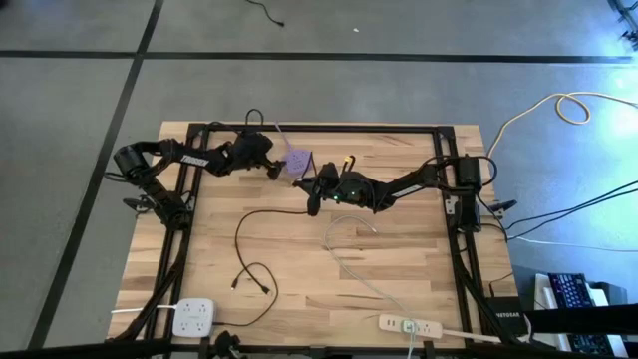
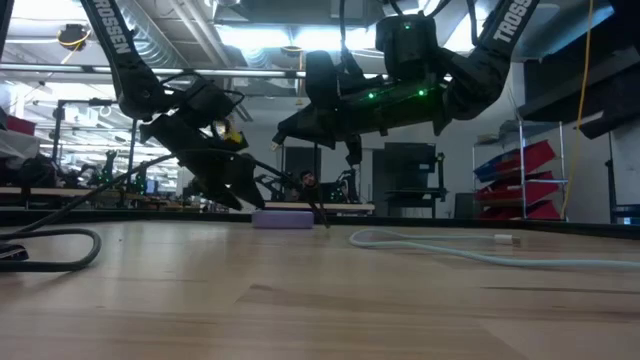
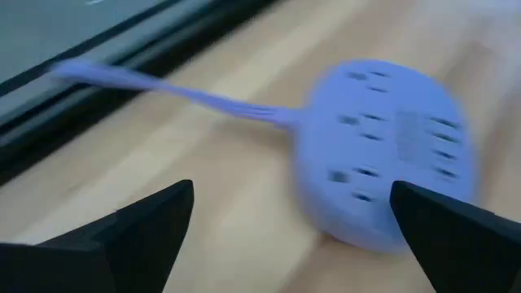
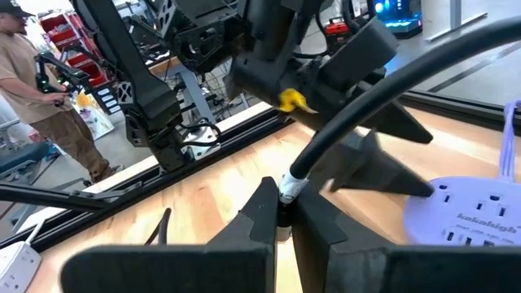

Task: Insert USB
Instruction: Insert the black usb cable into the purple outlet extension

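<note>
Purple power hub [image 1: 298, 162], round and flat, sits on the table [image 1: 299, 299] at the far middle, its purple cord [image 3: 163, 88] trailing to the far edge. The black cable [image 4: 383, 106] with the USB plug is pinched in the right gripper [image 4: 281, 207], fingers pressed on the plug's neck, cable running up and away. The plug tip is hidden below the fingers.

Judgement: step in hand is bringing the plug to the hub's port. To do it well, line the plug square with the slot before pushing, keep the pinch firm so it doesn't twist, and have the hub steadied so it doesn't slide.

The right gripper hovers just right of the hub, raised off the wood in the low view. The left gripper [image 3: 285, 228] is just left of the hub, fingers spread wide, holding nothing, hub between and beyond them, not touching as far as visible.

Outward: white cable [image 1: 364, 274] mid-table, white power strip [image 1: 409, 325] and white square outlet block [image 1: 195, 317] at the near edge. A person [image 4: 41, 98] stands in the room beyond.
</note>
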`<state>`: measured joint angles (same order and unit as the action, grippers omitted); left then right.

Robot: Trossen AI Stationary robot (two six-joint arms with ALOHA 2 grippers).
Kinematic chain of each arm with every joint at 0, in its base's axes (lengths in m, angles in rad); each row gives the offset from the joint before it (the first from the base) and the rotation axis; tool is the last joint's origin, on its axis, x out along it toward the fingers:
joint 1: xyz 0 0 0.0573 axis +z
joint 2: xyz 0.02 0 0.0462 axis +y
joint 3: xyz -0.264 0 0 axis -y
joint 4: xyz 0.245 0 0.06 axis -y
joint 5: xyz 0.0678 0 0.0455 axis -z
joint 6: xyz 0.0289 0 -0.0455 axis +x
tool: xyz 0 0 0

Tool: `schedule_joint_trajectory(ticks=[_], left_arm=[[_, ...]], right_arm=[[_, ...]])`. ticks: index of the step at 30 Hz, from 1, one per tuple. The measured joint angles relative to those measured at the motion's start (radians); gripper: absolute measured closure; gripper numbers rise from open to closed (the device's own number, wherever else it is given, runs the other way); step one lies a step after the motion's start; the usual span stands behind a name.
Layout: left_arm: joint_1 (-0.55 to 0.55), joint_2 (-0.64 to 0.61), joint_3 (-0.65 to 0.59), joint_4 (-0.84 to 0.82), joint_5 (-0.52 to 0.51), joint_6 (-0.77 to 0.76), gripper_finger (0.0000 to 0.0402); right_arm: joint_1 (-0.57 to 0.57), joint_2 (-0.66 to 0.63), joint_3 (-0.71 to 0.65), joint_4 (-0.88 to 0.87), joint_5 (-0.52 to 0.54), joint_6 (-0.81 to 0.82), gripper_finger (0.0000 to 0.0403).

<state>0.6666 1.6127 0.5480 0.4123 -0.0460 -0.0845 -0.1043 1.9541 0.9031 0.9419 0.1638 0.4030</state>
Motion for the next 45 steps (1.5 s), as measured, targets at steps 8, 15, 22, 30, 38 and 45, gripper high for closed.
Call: schedule_joint_trajectory(ticks=[8,15,22,30,38,45], left_arm=[[-0.028,-0.003,0.002,-0.006,-0.013,0.11,0.0002],[-0.037,-0.001,0.0,0.017,0.027,0.119,0.0001],[-0.039,0.0,-0.001,0.063,0.104,0.148,0.0001],[-0.039,0.001,-0.001,0.059,0.076,0.178,0.0001],[-0.061,0.062,0.0,0.176,0.072,0.176,0.0001],[-0.086,0.16,0.0,0.313,0.152,0.24,0.0001]], right_arm=[[0.0,0.0,0.0,-0.003,0.0,0.0,0.0403],[0.008,0.0,0.0,-0.003,-0.001,0.0,0.0403],[0.014,0.0,0.0,-0.003,-0.001,-0.004,0.0403],[0.013,0.0,0.0,-0.003,0.0,-0.009,0.0402],[0.013,0.0,0.001,-0.002,0.0,-0.013,0.0402],[0.013,0.0,0.002,-0.007,-0.005,-0.013,0.0402]])
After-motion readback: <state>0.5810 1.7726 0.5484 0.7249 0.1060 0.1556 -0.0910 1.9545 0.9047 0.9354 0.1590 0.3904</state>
